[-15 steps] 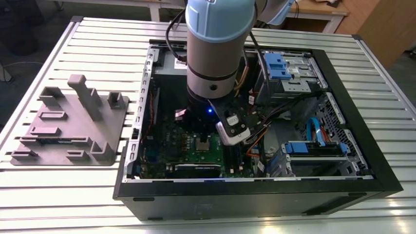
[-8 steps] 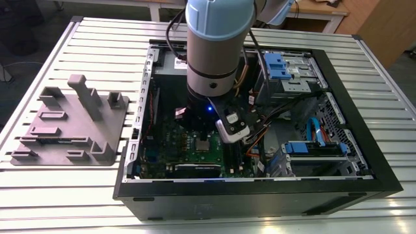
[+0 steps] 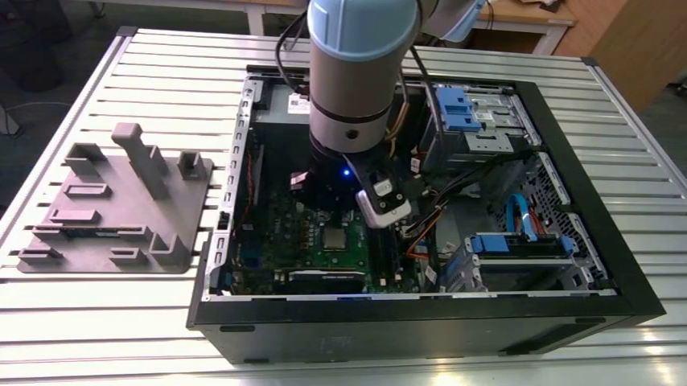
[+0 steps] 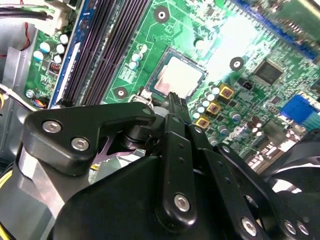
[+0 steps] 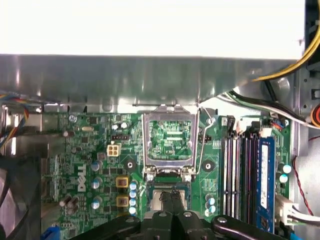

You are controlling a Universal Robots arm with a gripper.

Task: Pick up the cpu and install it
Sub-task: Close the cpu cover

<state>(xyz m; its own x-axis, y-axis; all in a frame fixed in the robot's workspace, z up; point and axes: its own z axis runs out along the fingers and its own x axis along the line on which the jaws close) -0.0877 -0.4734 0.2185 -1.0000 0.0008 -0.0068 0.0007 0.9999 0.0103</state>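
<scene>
In the first wrist view the gripper [image 5: 172, 196], fingers pressed together, covers the middle strip of the cpu [image 5: 157, 200] beside the raised socket frame [image 5: 169, 116], and the picture's edge cuts the motherboard [image 5: 80, 150] off just past the cpu.

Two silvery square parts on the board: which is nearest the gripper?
The small flat silvery-beige cpu, right at the gripper; the taller silver socket frame stands open beyond it.

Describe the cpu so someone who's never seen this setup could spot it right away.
Inside the open black computer case on the slatted table lies a green motherboard. Near its middle sits the cpu, a small silvery square, unlike the long black memory sticks beside it and the hinged-up metal frame.
</scene>
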